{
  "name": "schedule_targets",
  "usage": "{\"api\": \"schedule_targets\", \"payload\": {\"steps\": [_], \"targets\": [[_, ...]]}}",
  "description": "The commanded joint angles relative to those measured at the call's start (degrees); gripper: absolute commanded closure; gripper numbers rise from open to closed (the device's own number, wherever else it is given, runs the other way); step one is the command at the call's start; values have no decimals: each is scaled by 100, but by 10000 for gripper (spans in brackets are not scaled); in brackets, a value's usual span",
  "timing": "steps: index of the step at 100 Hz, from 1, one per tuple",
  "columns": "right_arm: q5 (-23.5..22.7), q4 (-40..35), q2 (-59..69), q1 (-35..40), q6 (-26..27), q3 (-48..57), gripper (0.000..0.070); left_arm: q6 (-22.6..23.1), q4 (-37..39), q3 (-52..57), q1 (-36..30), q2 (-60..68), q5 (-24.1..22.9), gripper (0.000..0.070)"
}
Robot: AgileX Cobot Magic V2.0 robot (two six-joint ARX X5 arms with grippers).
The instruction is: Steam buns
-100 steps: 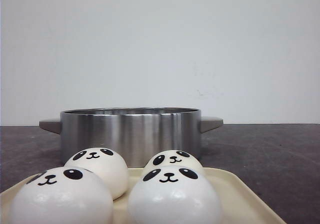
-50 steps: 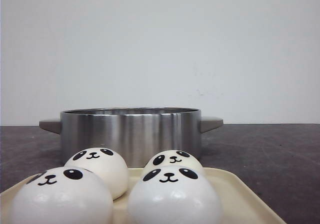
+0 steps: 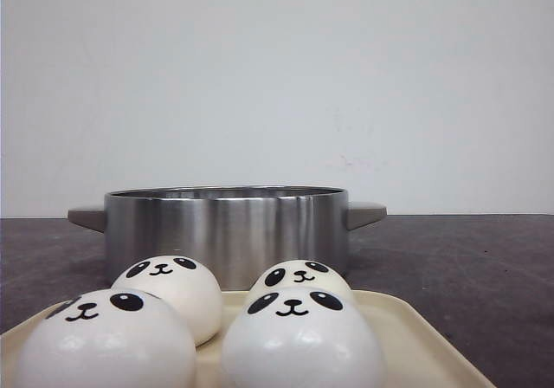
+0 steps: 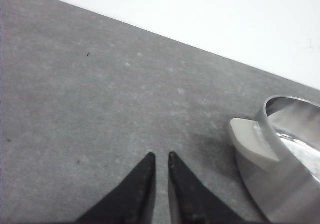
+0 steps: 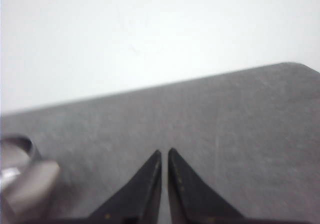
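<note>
Several white panda-faced buns sit on a cream tray point(image 3: 415, 332) at the front: two near ones point(image 3: 104, 345) point(image 3: 299, 340) and two behind them point(image 3: 173, 288) point(image 3: 301, 277). Beyond the tray stands a steel pot point(image 3: 227, 232) with grey side handles. No gripper shows in the front view. My left gripper point(image 4: 160, 156) is shut and empty above bare table, with the pot's handle point(image 4: 250, 139) off to one side. My right gripper point(image 5: 164, 152) is likewise shut on nothing, with the pot's other handle point(image 5: 30, 184) at the frame's edge.
The dark grey table point(image 3: 467, 258) stretches to both sides of the pot and ends at a plain white wall point(image 3: 277, 76) behind it.
</note>
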Motion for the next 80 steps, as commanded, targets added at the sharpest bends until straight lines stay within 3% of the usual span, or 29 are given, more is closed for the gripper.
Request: {"api": "schedule_targets", "payload": {"steps": [1,13,24,35,50,66,80], "targets": [[-173,221,-4,-2,562,9,687,-234,-55,-26,15,-7,44,700],[-918,221,-2,-2,640,245,694,-710,-55,267,15,-7,109,699],[-1399,-214,28,-2,640,800,695,-758,-129,820,15,44,573,697],[-1451,-1217,304,-2,446,1718,696,-702,-498,1714,15,345,1029,696],[-1467,-2310,1067,2,-345,3189,696,-61,-1370,3150,-22,1213,1257,696],[-1445,-2892,1779,2,-909,4411,695,444,-1419,4317,-125,2074,1252,696],[-1460,-3145,2210,2,-977,5021,695,581,-1593,5156,-219,2747,1250,696]]}}
